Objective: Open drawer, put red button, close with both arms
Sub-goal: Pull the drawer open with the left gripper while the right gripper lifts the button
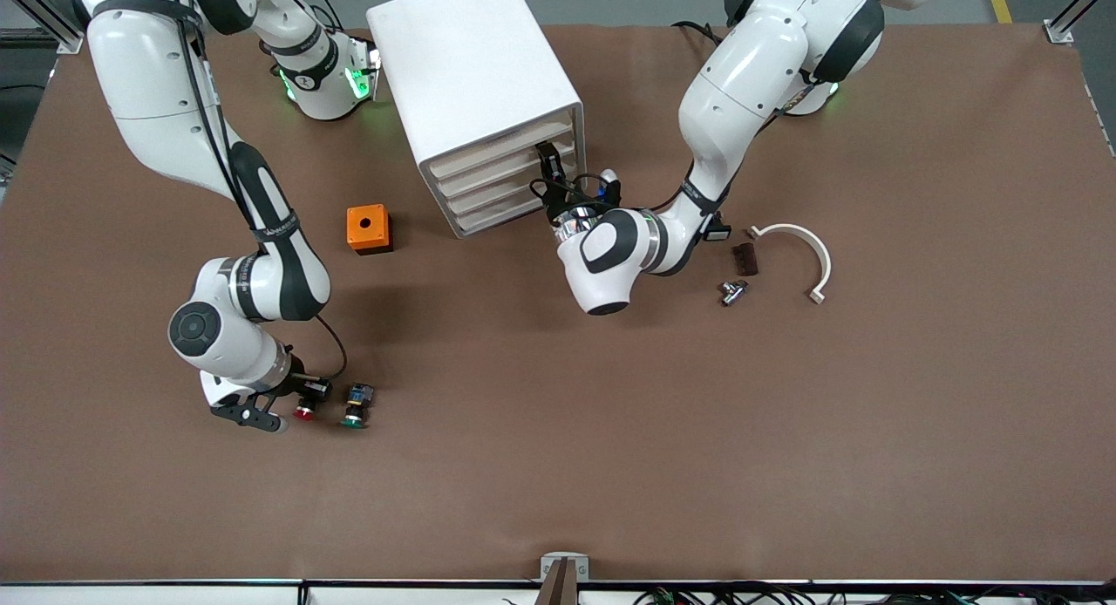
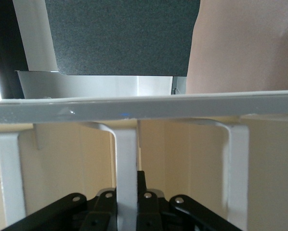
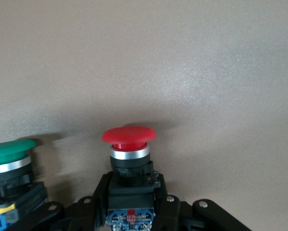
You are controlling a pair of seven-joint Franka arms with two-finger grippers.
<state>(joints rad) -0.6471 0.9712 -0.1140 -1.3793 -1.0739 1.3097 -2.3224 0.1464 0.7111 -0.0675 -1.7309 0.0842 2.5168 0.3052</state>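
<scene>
While it lies on the brown surface [image 1: 610, 465] toward the right arm's end, the red button [image 3: 128, 136] shows a domed glossy red cap, a silver collar, a black body and a blue rear part. Its body sits between the black fingers of the right claw [image 3: 130, 202], which is pinched onto it at surface level. Just beside it lies a green-capped button [image 1: 355, 407] of the same build. The left claw [image 1: 549, 165] is at the front of the white drawer cabinet [image 1: 475, 91], pressed together on a slim white drawer handle [image 2: 126, 159]. An orange box [image 1: 368, 228] with a round hole, a curved white bracket [image 1: 806, 252], a dark brown block [image 1: 744, 259] and a small metal fitting [image 1: 732, 291] also rest here.
</scene>
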